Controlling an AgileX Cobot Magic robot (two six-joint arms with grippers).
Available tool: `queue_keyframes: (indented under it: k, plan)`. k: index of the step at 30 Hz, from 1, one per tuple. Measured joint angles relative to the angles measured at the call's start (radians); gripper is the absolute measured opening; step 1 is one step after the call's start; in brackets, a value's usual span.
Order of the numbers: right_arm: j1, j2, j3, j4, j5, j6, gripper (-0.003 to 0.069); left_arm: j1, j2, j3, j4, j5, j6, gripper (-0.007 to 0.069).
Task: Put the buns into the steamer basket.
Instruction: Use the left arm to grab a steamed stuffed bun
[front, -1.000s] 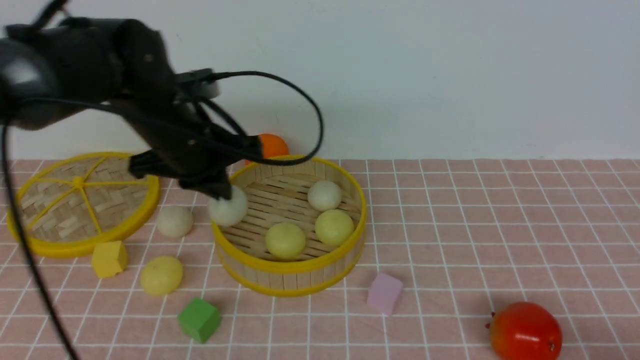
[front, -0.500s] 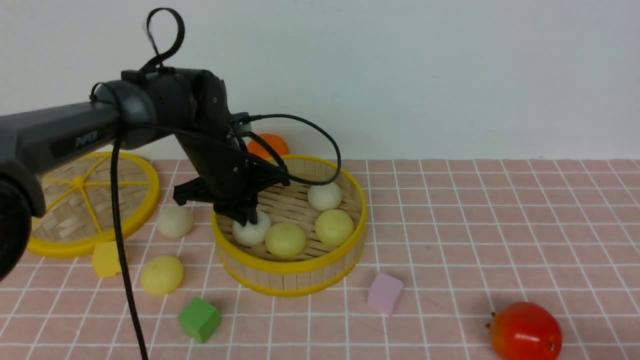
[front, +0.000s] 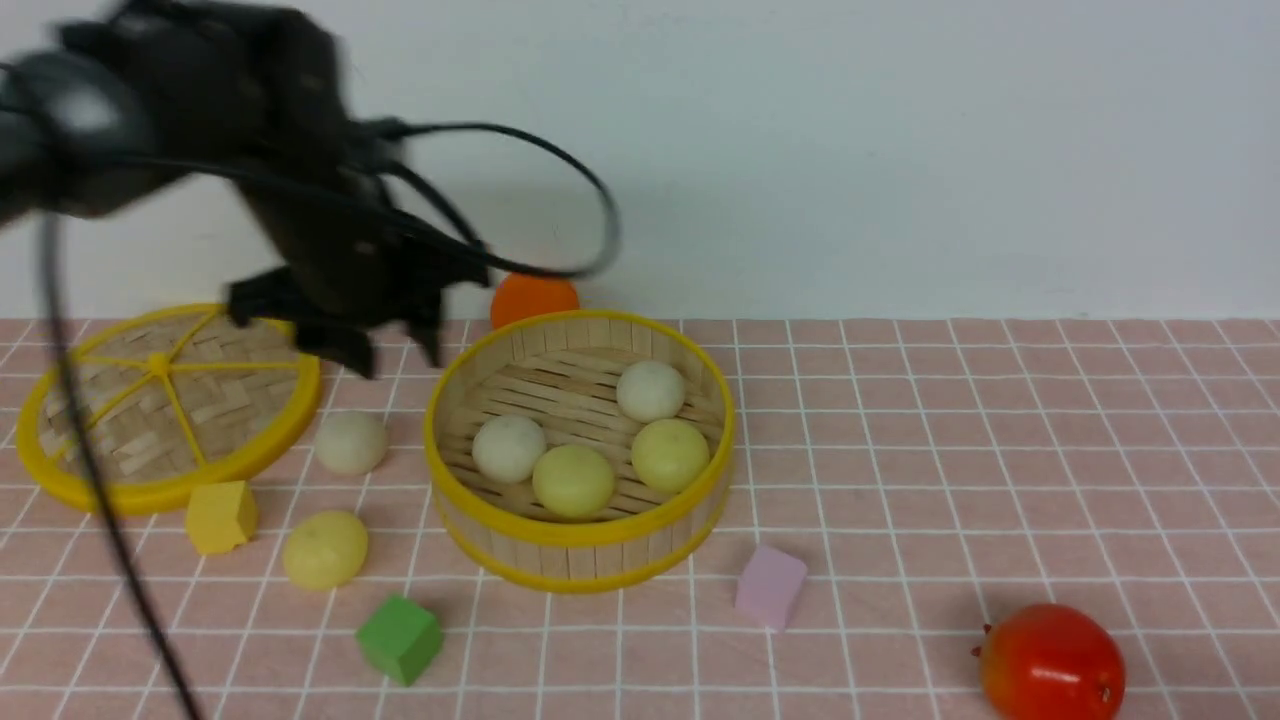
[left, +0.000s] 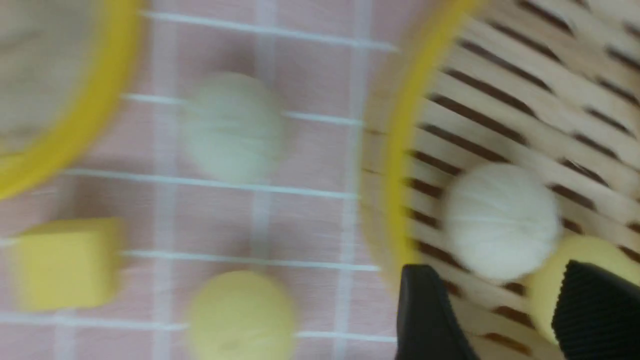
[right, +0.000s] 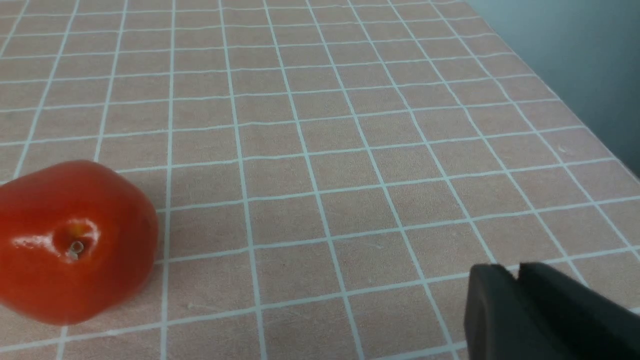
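The steamer basket (front: 580, 548) stands mid-table and holds two off-white buns (front: 509, 447) (front: 650, 390) and two pale yellow buns (front: 573, 480) (front: 669, 455). One off-white bun (front: 350, 442) and one pale yellow bun (front: 324, 549) lie on the table left of it. My left gripper (front: 392, 350) is open and empty, raised above the table left of the basket's rim. In the left wrist view the basket (left: 400, 150), a white bun in it (left: 500, 220) and the two loose buns (left: 230, 125) (left: 240, 315) show. My right gripper (right: 517, 270) is partly open and empty over bare table.
The woven lid (front: 160, 400) lies at the far left. A yellow block (front: 220, 516), a green block (front: 398, 638) and a pink block (front: 769, 586) lie near the basket. An orange fruit (front: 533, 297) sits behind it. A red fruit (front: 1050, 664) is at front right.
My left gripper let go of the off-white bun inside the basket, opened, and rose up and to the left out of it. The right arm has not moved.
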Motion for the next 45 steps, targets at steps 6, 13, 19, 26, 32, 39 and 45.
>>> queue_keyframes:
  k: [6,13,19,26,32,39,45]
  plan:
    - [0.0,0.0,0.0,0.0,0.0,0.0,0.0113,0.155,-0.062,0.217,-0.046,-0.068,0.008,0.0325]
    - [0.0,0.0,0.0,0.0,0.0,0.0,0.012,0.161,-0.059,0.332,-0.081,-0.122,0.065,0.0314]
    - [0.0,0.0,0.0,0.0,0.0,0.0,0.0127,0.161,-0.021,0.332,-0.111,-0.128,0.109,0.0314]
    - [0.0,0.0,0.0,0.0,0.0,0.0,0.0136,0.161,-0.018,0.332,-0.177,-0.129,0.149,0.0314]
    - [0.0,0.0,0.0,0.0,0.0,0.0,0.0144,0.161,-0.012,0.332,-0.234,-0.124,0.177,0.0314]
    - [0.0,0.0,0.0,0.0,0.0,0.0,0.0153,0.161,-0.002,0.331,-0.218,-0.146,0.177,0.0314]
    - [0.0,0.0,0.0,0.0,0.0,0.0,0.0162,0.161,0.019,0.331,-0.179,-0.121,0.177,0.0314]
